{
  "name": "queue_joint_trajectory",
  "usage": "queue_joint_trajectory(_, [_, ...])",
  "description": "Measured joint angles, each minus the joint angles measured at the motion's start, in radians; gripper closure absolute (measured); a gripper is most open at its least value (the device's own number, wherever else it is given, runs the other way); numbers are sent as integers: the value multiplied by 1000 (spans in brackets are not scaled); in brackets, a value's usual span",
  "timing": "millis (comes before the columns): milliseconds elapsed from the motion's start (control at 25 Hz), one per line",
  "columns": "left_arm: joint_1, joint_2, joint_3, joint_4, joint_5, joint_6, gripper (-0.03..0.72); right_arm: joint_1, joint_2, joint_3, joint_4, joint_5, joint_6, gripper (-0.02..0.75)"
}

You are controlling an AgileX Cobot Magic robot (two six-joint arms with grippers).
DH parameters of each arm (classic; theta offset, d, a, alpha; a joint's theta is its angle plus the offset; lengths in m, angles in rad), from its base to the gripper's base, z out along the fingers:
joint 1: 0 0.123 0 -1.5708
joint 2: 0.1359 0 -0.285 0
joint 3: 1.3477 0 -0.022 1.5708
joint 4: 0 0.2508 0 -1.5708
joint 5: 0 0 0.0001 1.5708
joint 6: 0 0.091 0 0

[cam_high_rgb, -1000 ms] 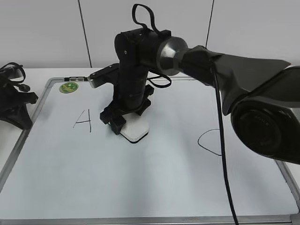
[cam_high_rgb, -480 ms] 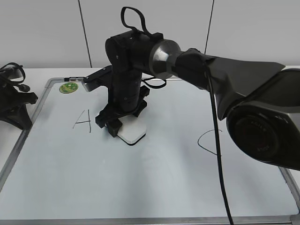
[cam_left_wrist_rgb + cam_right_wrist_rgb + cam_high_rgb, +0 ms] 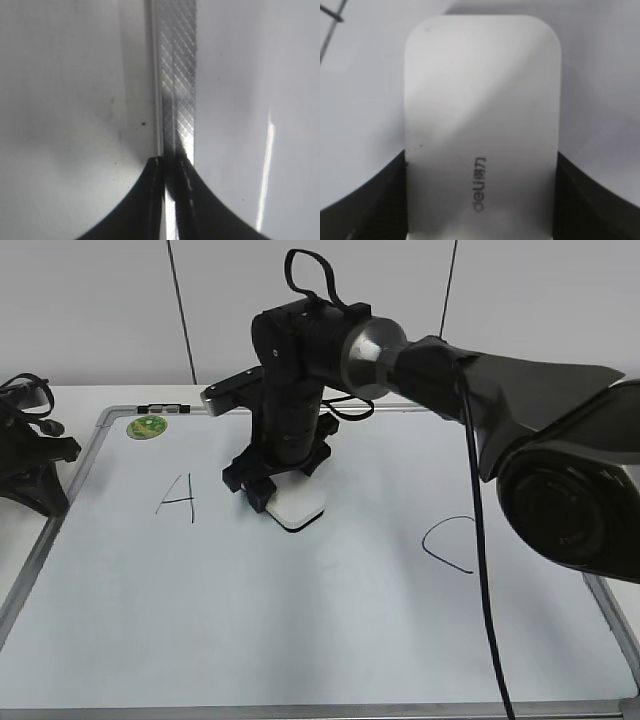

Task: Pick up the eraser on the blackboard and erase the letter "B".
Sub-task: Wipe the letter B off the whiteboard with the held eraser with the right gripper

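I am pressing the eraser [image 3: 297, 508] flat on the blackboard [image 3: 330, 640], roughly midway between the "A" [image 3: 178, 498] and the "C" [image 3: 447, 543]; my right hand [image 3: 270, 490] is grasping it by its long sides, the dark fingers [image 3: 362, 192] showing at both edges in the right wrist view; the letter "B" is not showing anywhere, and I am judging that the wiping step is under way or nearly done, since the board around the eraser is looking clean; whether any stroke is hiding beneath the block or the arm I cannot tell. Next I am expecting to sweep once more over this middle patch, keeping the pad flat and well short of both neighbouring letters; there is open white board toward me, while the green magnet [image 3: 147, 426] and frame lie behind. My left hand [image 3: 30, 465] is resting on the board's left frame rail; its wrist view is showing only the frame rail [image 3: 176, 75], so I cannot tell its grip.
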Motion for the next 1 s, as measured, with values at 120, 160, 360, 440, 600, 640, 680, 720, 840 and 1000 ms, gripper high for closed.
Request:
queue_joint_trajectory(120, [0,0,0,2,0,0,660,-19,2,0,-27,-24,16,224])
queue_joint_trajectory(160, [0,0,0,2,0,0,660,-27,2,0,-37,-29,21,224])
queue_joint_trajectory(360, [0,0,0,2,0,0,660,-64,4,0,-53,-47,29,224])
queue_joint_trajectory(440, [0,0,0,2,0,0,660,-85,4,0,-54,-54,29,225])
queue_joint_trajectory(600, [0,6,-4,2,5,0,660,-117,4,-2,-61,-59,32,225])
queue_joint_trajectory(640, [0,7,-5,2,6,0,660,-119,6,-7,-64,-59,32,225])
queue_joint_trajectory(680, [0,9,-5,2,8,0,660,-122,8,-11,-68,-54,32,225])
queue_joint_trajectory(720, [0,9,-5,2,8,0,660,-121,8,-17,-68,-50,32,225])
queue_joint_trajectory(840, [0,9,-5,2,8,0,660,-112,14,-27,-72,-39,3,225])
queue_joint_trajectory(1000, [2,9,-6,2,10,0,660,-89,14,-31,-88,-20,-57,225])
